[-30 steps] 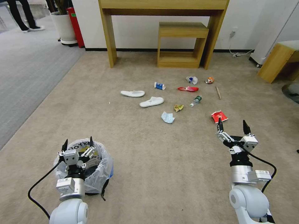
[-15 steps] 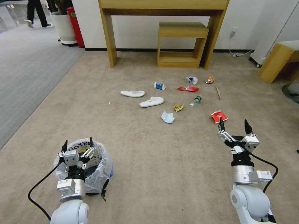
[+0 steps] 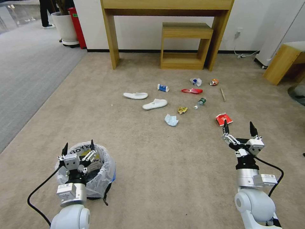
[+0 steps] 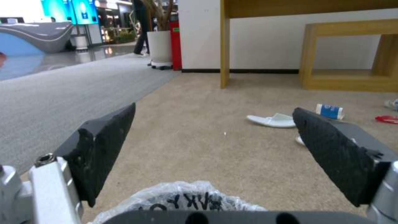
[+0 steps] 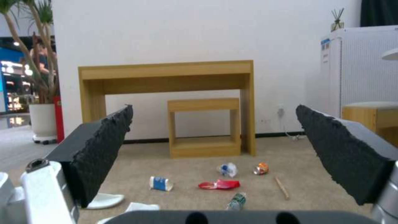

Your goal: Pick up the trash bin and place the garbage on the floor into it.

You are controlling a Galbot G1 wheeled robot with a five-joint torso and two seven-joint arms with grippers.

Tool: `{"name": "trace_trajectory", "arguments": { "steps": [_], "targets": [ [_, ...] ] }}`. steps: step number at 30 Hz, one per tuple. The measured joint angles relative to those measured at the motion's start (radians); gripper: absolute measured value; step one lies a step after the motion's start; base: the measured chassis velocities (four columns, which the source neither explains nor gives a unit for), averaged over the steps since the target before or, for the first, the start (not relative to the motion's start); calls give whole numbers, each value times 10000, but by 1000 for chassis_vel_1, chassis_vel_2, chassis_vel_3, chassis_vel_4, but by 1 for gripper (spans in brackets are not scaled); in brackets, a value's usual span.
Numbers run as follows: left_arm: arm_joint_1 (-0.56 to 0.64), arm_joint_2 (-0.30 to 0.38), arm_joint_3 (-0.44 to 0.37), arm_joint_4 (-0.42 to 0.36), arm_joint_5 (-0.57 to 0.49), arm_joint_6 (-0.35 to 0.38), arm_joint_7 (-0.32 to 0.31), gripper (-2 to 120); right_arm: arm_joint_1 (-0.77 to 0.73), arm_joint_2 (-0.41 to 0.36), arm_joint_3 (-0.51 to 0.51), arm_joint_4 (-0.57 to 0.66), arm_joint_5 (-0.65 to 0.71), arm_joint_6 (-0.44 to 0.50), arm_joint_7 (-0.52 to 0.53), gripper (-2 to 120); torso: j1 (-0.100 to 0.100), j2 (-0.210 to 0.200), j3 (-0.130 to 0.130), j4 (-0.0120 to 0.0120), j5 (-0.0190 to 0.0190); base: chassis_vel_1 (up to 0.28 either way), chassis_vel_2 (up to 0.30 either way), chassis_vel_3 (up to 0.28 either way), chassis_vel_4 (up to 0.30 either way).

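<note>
I see the big beige floor (image 3: 165,165) first. It goes from my robot all the way to the wooden desk (image 3: 166,6) by the white wall.

The trash bin (image 3: 101,171) sits on the floor near my left side. It has a crinkly clear bag in it. It stands up straight. My left pincer (image 3: 78,147) hangs right over the bin's open top, a bit toward the near rim. Its two black fingers are spread wide and hold nothing. In the left wrist view I see the bag's edge (image 4: 182,199) low between the fingers, so the bin is just under and a little ahead of them. I think the left arm is the one to grab the bin, because it is right there. The pincer has to go down to meet the rim.

My right pincer (image 3: 240,127) is on the other side, well apart from the bin. It is wide open too, with nothing in it. It points at the garbage.

The garbage lies ahead, in the middle of the floor. Two white slippers (image 3: 154,104) lie with their long sides going left to right. A red wrapper (image 3: 223,119) is just past the right pincer. A blue mask (image 3: 171,120) is nearer the middle. A wooden stick (image 3: 222,94) lies farther off, pointing away from me.
</note>
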Motion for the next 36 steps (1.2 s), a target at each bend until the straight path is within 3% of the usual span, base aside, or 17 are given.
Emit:
{"name": "trace_trajectory", "arguments": {
  "steps": [17, 36],
  "targets": [
    [-45, -31, -7, 97, 0, -1, -2, 100, 15, 17, 4, -155, -7, 147, -208, 100, 0, 0, 0, 0, -1, 86, 70, -81, -78],
    [-119, -26, -29, 226, -16, -1, -25, 100, 87, 70, -27, -332, 103, 359, -412, 100, -1, 0, 0, 0, 0, 4, 5, -4, -7]
  ]
}}
